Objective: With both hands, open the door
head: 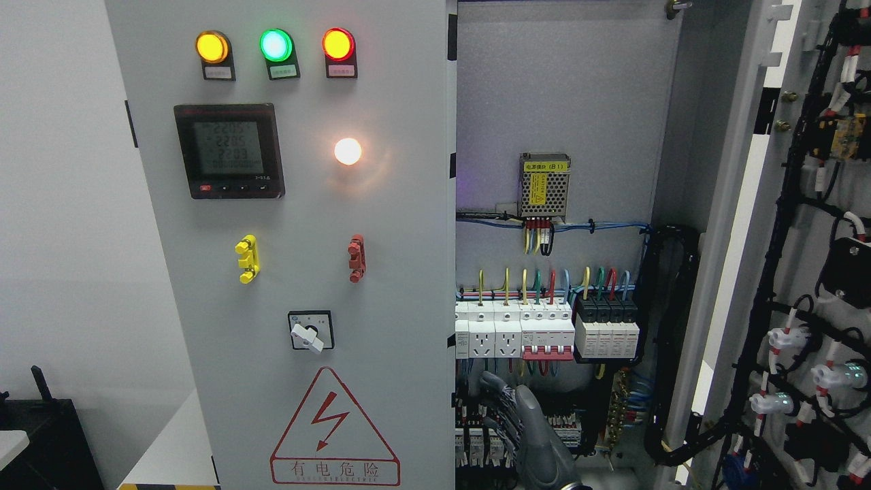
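Observation:
The grey cabinet's left door (pixel 299 286) is closed and carries four lit lamps, a meter (pixel 228 151), a rotary switch (pixel 311 331) and a red warning triangle. The right door (pixel 803 272) is swung wide open to the right, with its wired inner side showing. My right hand (pixel 495 400), in a dark grey glove, rises from the bottom edge inside the open bay. Its fingers (pixel 491 385) are stretched up and left and hold nothing. They are just right of the left door's free edge (pixel 452 381), and contact is unclear. My left arm is out of view.
Inside the bay are a row of breakers and sockets (pixel 544 333), a meshed power supply (pixel 544 185) and a thick black cable loop (pixel 670 340). More terminals sit behind my hand. A black box (pixel 41 435) stands at the lower left by a white wall.

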Action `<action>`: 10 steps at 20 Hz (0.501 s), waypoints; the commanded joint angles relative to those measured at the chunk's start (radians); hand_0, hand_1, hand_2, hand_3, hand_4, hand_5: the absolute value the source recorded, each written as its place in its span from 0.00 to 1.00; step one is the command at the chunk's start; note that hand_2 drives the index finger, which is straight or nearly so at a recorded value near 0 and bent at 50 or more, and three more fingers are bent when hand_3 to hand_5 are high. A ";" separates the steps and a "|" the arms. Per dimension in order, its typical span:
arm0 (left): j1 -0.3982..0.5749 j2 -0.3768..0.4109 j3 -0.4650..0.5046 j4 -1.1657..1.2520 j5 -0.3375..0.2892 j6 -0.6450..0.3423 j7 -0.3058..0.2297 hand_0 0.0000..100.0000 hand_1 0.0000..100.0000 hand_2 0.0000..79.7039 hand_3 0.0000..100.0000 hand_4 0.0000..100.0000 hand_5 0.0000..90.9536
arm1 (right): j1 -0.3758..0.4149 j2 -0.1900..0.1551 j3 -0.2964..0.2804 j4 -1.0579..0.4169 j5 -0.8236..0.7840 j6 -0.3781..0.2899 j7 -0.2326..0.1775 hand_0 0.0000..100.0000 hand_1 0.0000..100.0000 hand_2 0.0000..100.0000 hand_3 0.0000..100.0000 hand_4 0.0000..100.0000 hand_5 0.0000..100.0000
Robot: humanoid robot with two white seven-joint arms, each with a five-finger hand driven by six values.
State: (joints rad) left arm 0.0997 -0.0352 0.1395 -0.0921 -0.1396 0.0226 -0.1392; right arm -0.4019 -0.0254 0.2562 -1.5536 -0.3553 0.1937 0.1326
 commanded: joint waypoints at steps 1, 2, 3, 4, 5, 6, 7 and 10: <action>0.000 0.000 0.000 0.000 0.000 0.000 0.000 0.00 0.00 0.00 0.00 0.03 0.00 | -0.021 -0.016 0.005 0.043 -0.047 0.010 -0.001 0.00 0.00 0.00 0.00 0.00 0.00; 0.000 0.000 0.000 0.000 0.000 0.000 0.000 0.00 0.00 0.00 0.00 0.03 0.00 | -0.025 -0.016 0.005 0.043 -0.047 0.013 -0.001 0.00 0.00 0.00 0.00 0.00 0.00; 0.000 0.000 -0.001 0.000 0.000 0.000 0.000 0.00 0.00 0.00 0.00 0.03 0.00 | -0.025 -0.016 0.005 0.043 -0.048 0.013 0.001 0.00 0.00 0.00 0.00 0.00 0.00; 0.000 0.000 -0.001 0.000 0.000 0.000 0.000 0.00 0.00 0.00 0.00 0.03 0.00 | -0.028 -0.018 0.006 0.043 -0.050 0.012 0.001 0.00 0.00 0.00 0.00 0.00 0.00; 0.000 0.000 0.000 0.000 0.000 0.000 0.000 0.00 0.00 0.00 0.00 0.03 0.00 | -0.029 -0.018 0.008 0.043 -0.050 0.013 0.001 0.00 0.00 0.00 0.00 0.00 0.00; 0.000 0.000 0.000 0.000 0.000 0.000 0.000 0.00 0.00 0.00 0.00 0.03 0.00 | -0.032 -0.018 0.015 0.043 -0.050 0.013 0.001 0.00 0.00 0.00 0.00 0.00 0.00; 0.000 0.000 0.000 0.000 0.000 0.000 0.000 0.00 0.00 0.00 0.00 0.03 0.00 | -0.037 -0.019 0.021 0.043 -0.050 0.013 0.001 0.00 0.00 0.00 0.00 0.00 0.00; 0.000 0.000 0.000 0.000 0.000 0.000 0.000 0.00 0.00 0.00 0.00 0.03 0.00 | -0.043 -0.019 0.023 0.041 -0.051 0.012 0.002 0.00 0.00 0.00 0.00 0.00 0.00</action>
State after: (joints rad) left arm 0.0997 -0.0352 0.1393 -0.0922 -0.1396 0.0226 -0.1392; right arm -0.4307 -0.0360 0.2646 -1.5285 -0.3963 0.2068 0.1330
